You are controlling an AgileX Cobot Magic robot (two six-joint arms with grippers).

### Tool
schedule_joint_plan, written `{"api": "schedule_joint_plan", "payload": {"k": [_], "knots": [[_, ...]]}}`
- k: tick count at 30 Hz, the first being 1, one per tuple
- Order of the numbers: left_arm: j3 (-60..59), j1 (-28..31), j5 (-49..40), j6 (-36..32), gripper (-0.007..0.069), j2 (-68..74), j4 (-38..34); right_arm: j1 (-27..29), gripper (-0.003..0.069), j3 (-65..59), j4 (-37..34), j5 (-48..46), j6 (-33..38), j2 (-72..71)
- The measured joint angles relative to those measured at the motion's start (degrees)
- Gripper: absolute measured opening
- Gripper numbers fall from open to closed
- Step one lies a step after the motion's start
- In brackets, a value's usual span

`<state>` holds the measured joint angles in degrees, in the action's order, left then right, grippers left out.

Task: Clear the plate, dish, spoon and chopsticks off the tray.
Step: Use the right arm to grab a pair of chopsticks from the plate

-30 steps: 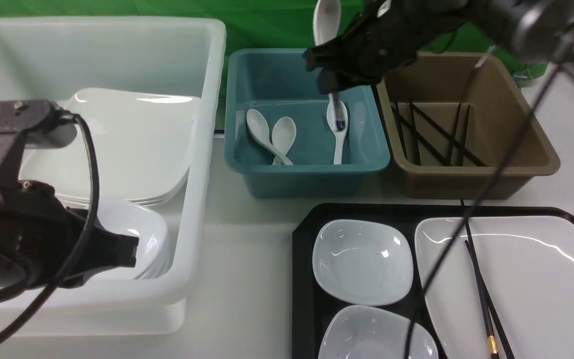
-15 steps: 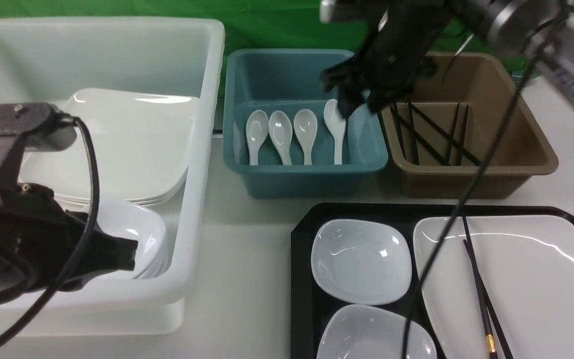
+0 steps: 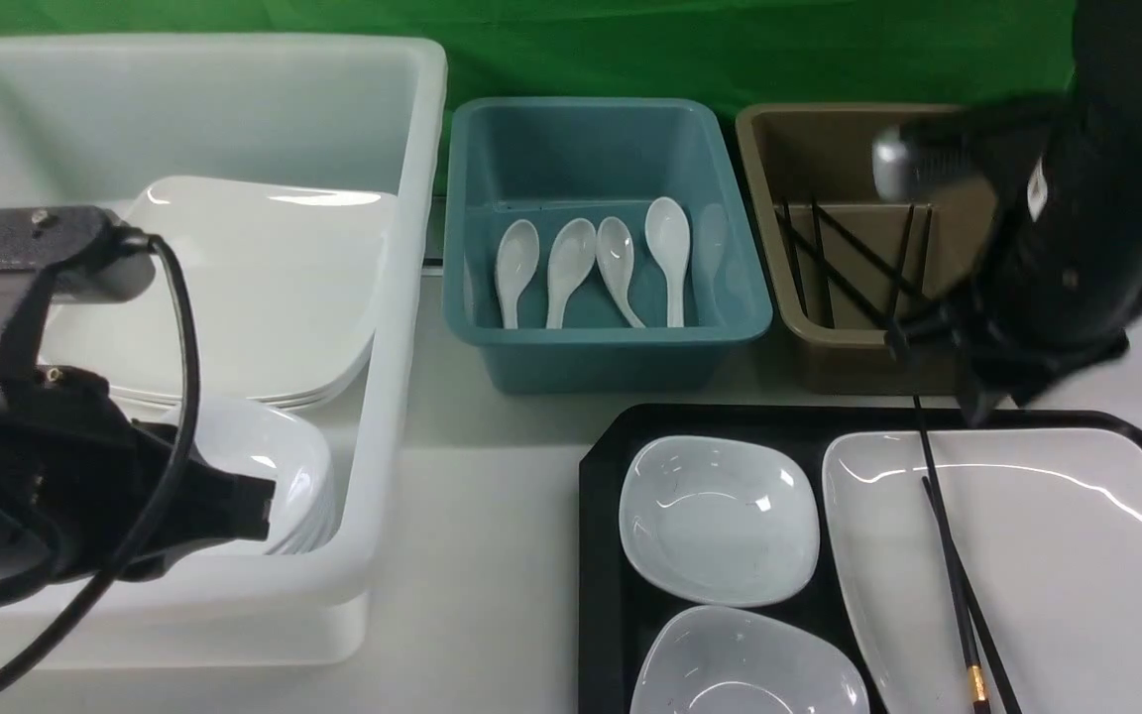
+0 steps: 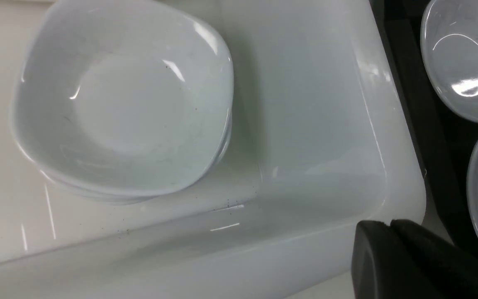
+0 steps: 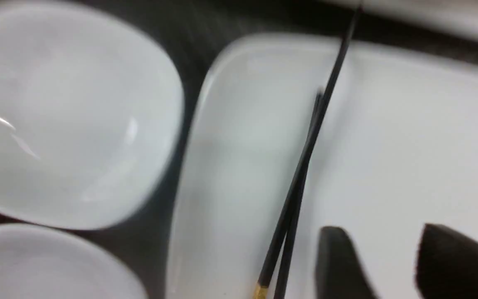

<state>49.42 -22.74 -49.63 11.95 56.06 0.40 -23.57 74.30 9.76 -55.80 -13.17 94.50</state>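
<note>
The black tray (image 3: pixel 603 476) sits at the front right. On it lie the large white plate (image 3: pixel 1057 565) and two small white dishes (image 3: pixel 720 521) (image 3: pixel 744 674). The black chopsticks (image 3: pixel 953 575) lie on the plate's left part and also show in the right wrist view (image 5: pixel 301 174). Several white spoons (image 3: pixel 670 248) lie in the blue bin; none shows on the tray. My right gripper (image 5: pixel 382 232) is open and empty, above the plate (image 5: pixel 409 137) just beside the chopsticks. My left gripper (image 4: pixel 388 227) is shut and empty over the white bin's front corner.
A big white bin (image 3: pixel 402 297) at the left holds stacked plates (image 3: pixel 254 288) and stacked small dishes (image 4: pixel 123 99). The blue bin (image 3: pixel 611 347) stands in the middle back. A brown bin (image 3: pixel 829 342) at the back right holds several black chopsticks. My right arm (image 3: pixel 1077 228) hangs over it.
My right arm has swung from over the blue bin to the right and toward me, over the tray's back edge. The spoons in the blue bin have shifted. The left arm has not moved.
</note>
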Motion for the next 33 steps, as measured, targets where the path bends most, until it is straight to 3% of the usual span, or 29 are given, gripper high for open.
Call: {"api": "schedule_joint_plan", "payload": {"k": [2,4,9,15,19,20,22,33], "knots": [[0.0,0.0,-0.4,0.0,0.0008,0.0,0.0,0.7,0.0522,-6.3,-0.6,4.8,-1.5,0.8],[0.0,0.0,-0.6,0.0,0.0008,0.0,0.0,1.2,0.0568,-8.8,-0.9,7.3,-2.2,2.0],[0.0,0.0,-0.7,0.0,0.0008,0.0,0.0,2.4,0.0560,-10.6,-1.1,10.0,-3.1,6.6],[0.0,0.0,-1.2,-0.9,0.0008,0.0,-0.4,2.8,0.0407,-10.6,-2.9,10.8,-3.7,10.9],[0.0,0.0,-1.2,-1.1,0.0008,0.0,-0.4,2.8,0.0260,-10.6,-4.4,11.1,-2.9,10.9],[0.0,0.0,-1.2,-1.1,0.0008,0.0,-0.4,2.8,0.0174,-10.6,-4.8,11.1,-2.4,10.9],[0.0,0.0,-1.2,-1.1,0.0008,0.0,-0.4,2.8,0.0134,-10.6,-4.8,11.1,-2.2,10.9],[0.0,0.0,-1.2,-1.1,0.0008,0.0,-0.4,2.8,0.0137,-10.6,-11.7,8.7,5.3,5.9]]}}
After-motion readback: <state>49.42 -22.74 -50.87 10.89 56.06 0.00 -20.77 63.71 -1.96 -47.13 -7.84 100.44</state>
